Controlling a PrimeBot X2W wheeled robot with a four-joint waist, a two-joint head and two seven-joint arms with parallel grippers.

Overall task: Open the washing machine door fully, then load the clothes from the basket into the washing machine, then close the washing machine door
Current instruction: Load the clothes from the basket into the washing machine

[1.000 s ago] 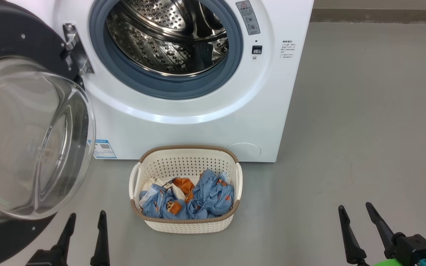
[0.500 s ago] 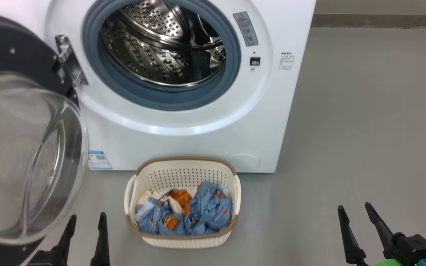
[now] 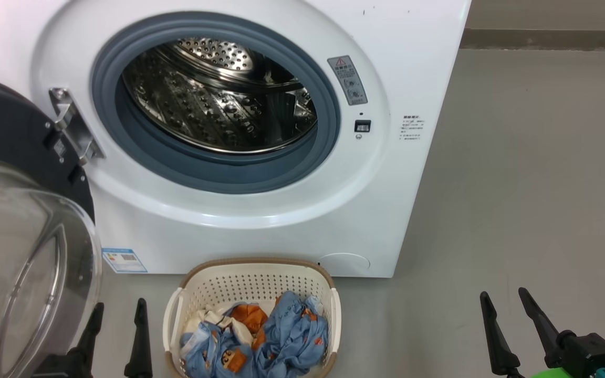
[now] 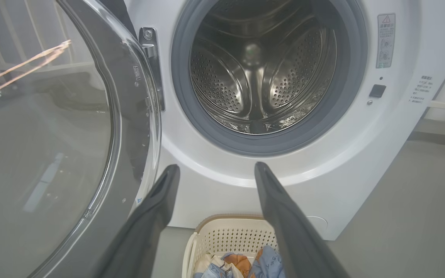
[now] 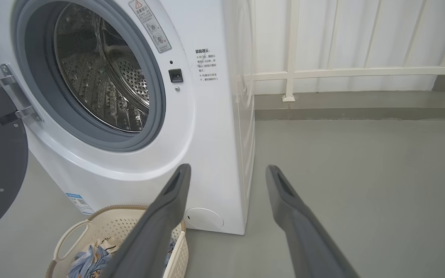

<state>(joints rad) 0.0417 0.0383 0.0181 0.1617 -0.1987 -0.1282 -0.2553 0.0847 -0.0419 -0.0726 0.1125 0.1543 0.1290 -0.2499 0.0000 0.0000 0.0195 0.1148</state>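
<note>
1. The washing machine [image 3: 281,231] stands on a grey floor [image 3: 518,184].
2. Its door [image 3: 8,131] hangs wide open at the robot's left on a metal hinge [image 3: 74,134], with the clear glass bowl [image 3: 19,273] bulging towards the camera.
3. The steel drum [image 3: 213,100] lies open to view inside the blue-grey ring [image 3: 218,181].
4. The basket [image 3: 252,275] sits on the floor just in front of the machine, below the opening and left of the round cap [image 3: 344,262].
5. The clothes [image 3: 281,341] lie bunched in the basket, light blue with orange and white patches.
6. The left gripper [image 3: 118,304] is at the lower left, between the glass bowl and the basket. Its fingers are spread and hold nothing.
7. The right gripper [image 3: 503,293] is at the lower right over bare floor, well apart from the basket. Its fingers are spread too, and it is empty.
</note>
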